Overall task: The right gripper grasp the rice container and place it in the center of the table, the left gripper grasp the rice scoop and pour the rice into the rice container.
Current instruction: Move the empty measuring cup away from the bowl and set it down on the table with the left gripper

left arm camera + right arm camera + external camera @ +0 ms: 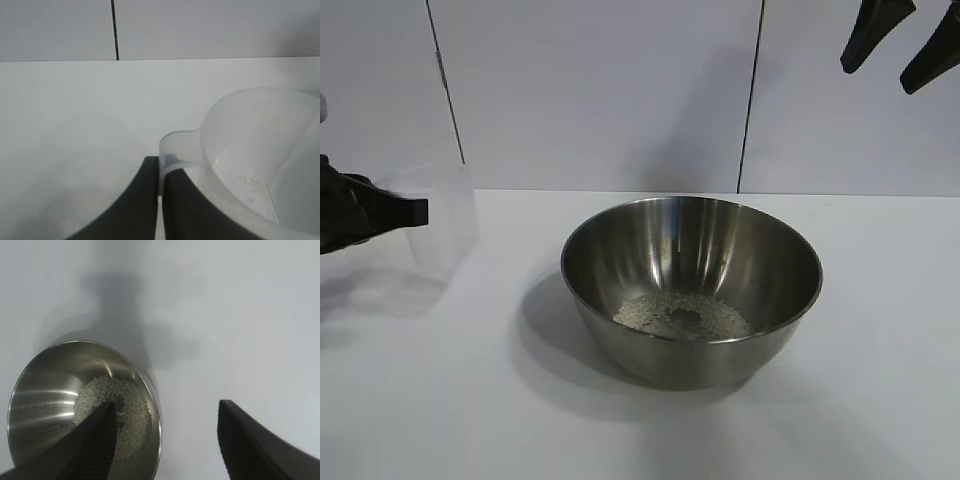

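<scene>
The shiny steel rice container (692, 288) stands in the middle of the white table (880, 400), with a thin ring of white rice (682, 316) on its bottom. At the left edge my left gripper (418, 212) is shut on the handle of the clear plastic rice scoop (432, 225), which stands upright over the table. In the left wrist view the scoop (255, 150) looks nearly bare inside, its handle pinched at the left gripper (161, 161). High at the upper right hangs my right gripper (878, 68), open and holding nothing. Its wrist view looks down on the container (45, 390) and rice (132, 412), the right gripper (167, 410) above them.
A pale panelled wall (600, 90) closes the back of the table. Bare tabletop lies in front of the bowl and to both sides of it.
</scene>
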Controlling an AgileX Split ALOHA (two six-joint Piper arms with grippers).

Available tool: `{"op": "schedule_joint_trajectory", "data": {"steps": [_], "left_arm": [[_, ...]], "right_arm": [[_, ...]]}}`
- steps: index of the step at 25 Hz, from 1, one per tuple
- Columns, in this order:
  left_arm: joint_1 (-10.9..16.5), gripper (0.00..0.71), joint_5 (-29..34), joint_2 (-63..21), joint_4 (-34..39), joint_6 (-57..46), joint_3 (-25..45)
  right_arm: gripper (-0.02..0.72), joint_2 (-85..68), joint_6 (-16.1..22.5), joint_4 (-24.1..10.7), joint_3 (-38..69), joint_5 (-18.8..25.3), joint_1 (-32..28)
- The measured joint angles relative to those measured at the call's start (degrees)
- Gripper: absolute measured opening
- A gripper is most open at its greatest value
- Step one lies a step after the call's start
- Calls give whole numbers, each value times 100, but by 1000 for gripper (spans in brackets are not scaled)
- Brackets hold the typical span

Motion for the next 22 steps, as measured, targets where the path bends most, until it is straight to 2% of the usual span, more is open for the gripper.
{"op": "schedule_joint_trajectory", "data": {"steps": [5, 8, 22], "left_arm": [[0, 8, -618, 544, 788, -31, 0], [-4, 8, -892, 765, 977, -31, 0], [-4, 8, -528, 855, 958, 56, 0]], "right_arm": [[408, 0, 0, 7, 0, -41, 0], [408, 0, 0, 7, 0, -41, 0], [408, 0, 0, 7, 0, -64, 0]]}}
